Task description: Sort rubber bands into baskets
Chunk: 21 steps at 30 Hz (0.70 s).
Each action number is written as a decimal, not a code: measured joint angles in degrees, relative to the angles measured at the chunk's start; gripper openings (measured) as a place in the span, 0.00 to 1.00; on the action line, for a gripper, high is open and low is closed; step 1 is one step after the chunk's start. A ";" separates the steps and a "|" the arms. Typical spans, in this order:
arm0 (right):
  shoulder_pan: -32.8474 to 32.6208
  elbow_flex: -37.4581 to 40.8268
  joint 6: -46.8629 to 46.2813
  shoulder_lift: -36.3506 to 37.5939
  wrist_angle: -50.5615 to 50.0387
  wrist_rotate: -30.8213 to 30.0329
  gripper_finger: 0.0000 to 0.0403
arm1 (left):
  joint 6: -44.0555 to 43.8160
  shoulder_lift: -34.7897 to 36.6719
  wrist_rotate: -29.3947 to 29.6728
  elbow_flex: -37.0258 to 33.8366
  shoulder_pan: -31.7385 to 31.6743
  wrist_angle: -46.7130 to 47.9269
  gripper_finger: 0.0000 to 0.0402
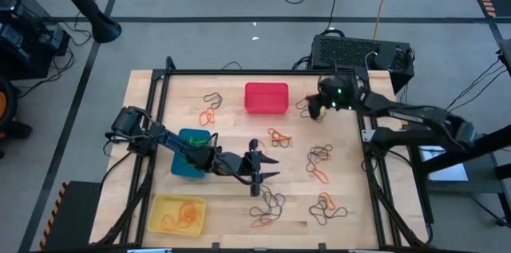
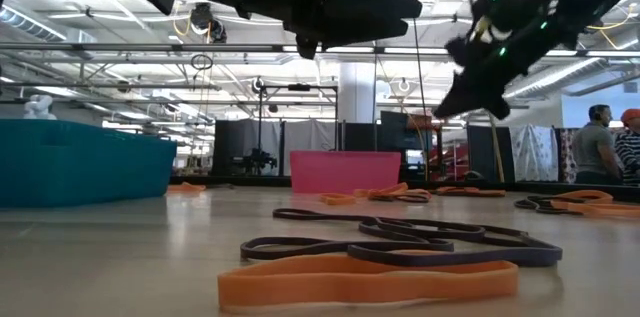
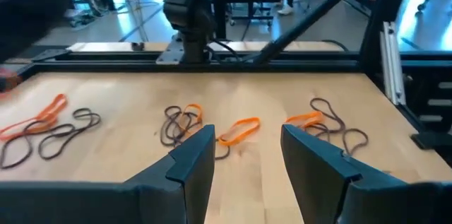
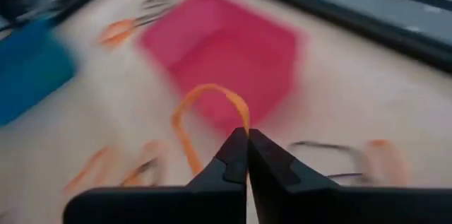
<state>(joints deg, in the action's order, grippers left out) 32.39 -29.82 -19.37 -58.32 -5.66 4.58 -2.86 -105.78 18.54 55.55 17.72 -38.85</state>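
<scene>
Right wrist view: your right gripper (image 4: 247,133) has its jaws pinched together on an orange rubber band (image 4: 205,107), which loops up in front of the red basket (image 4: 226,47).
Left gripper: your left gripper (image 3: 247,155) hovers low over the middle of the surface (image 1: 231,85), jaws partly open and holding nothing.
Loose bands nearby: orange and dark rubber bands (image 1: 267,205) lie in tangles on the wood just past the left jaws, with more clusters (image 1: 319,157) toward the right side.
Baskets: the yellow basket (image 1: 156,223) sits at the near left corner with orange bands in it; the blue basket (image 1: 180,167) is just beyond it, partly under the left arm; the red one stands at the far middle, just beside the right gripper.
Risk, thin grip: you hold the band only at the jaw tips, so a quick swing could, I judge, let it slip or snap free short of a basket.
Risk, wrong tub: orange bands already lie in the yellow basket, so dropping this one in the red would mis-sort it.
Risk, tangles: knotted bands may lift together.
Writing: no brand, label or text is readable.
</scene>
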 joint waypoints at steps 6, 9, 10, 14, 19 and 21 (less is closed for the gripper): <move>-18.06 0.00 -3.51 4.34 -2.31 -2.67 0.00 | -10.01 0.00 5.78 0.00 -1.08 -1.12 0.43; -27.02 0.00 -6.07 3.97 -2.10 -9.09 0.00 | -16.29 -0.25 6.91 0.00 -1.88 -1.31 0.43; -29.66 0.00 -6.85 3.53 -1.88 -11.45 0.00 | -17.71 -0.91 6.98 0.02 -2.12 -2.22 0.43; -38.82 0.02 -9.82 0.72 -0.63 -20.06 0.00 | -22.32 -4.88 6.94 0.20 -2.74 -6.41 0.43; -46.34 0.04 -11.69 -4.04 4.54 -22.80 0.00 | -25.24 -9.97 6.93 0.57 -4.20 -10.95 0.43; -48.20 0.04 -12.46 -5.90 6.72 -22.83 0.00 | -25.13 -10.99 5.43 0.63 -4.48 -14.53 0.43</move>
<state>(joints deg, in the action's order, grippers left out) -15.81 -29.78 -31.84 -64.22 1.06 -18.25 -27.98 -116.77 23.97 56.18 13.23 -53.38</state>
